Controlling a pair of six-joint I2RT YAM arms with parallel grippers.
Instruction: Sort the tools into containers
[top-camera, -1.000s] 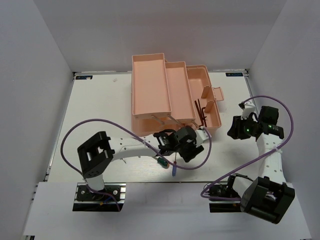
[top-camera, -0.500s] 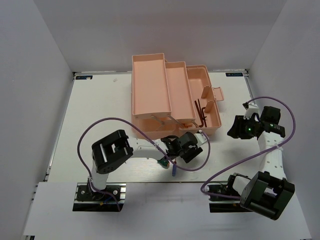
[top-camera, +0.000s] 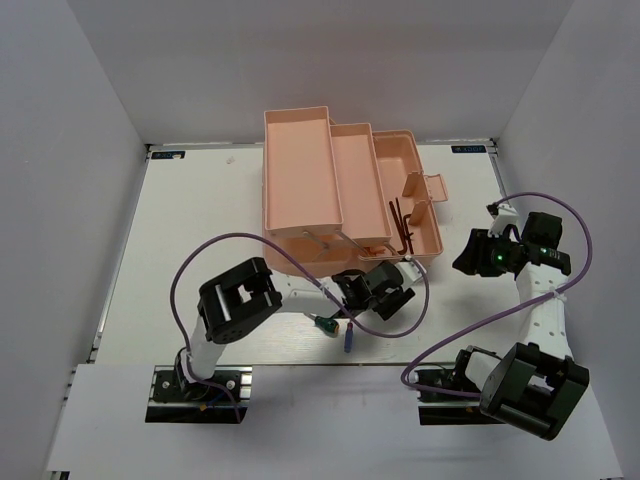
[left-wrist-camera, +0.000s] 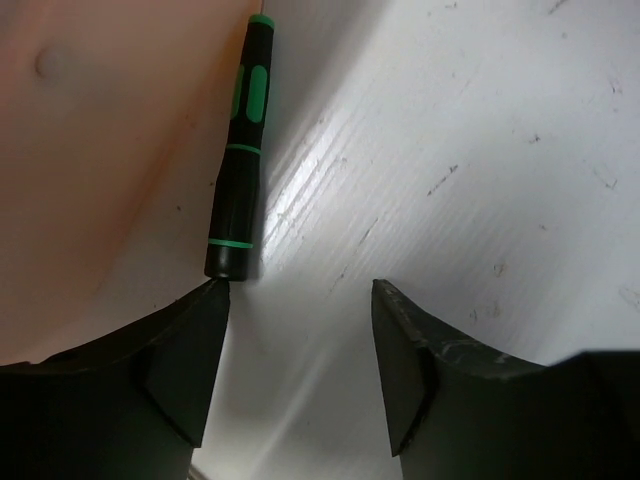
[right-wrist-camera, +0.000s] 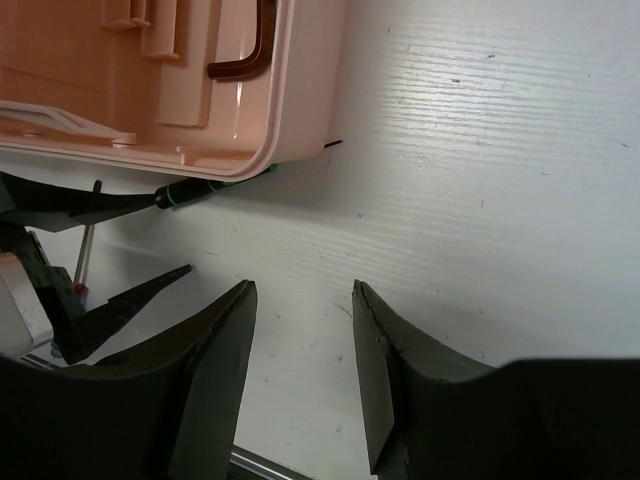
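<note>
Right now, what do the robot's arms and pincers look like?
The left arm and right arm have white links and black joints, each with a looping purple cable. The left pincer and right pincer each have two dark, pointed wedge fingers.

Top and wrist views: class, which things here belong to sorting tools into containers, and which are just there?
Job:
pink toolbox
black hex keys inside it
blue-handled screwdriver
stubby green-handled screwdriver
thin black-and-green screwdriver beside the toolbox

Just there:
white table
purple cables

A white table (top-camera: 200, 220) with fine scratches stands enclosed by plain grey walls (top-camera: 320, 60) on three sides.
</note>
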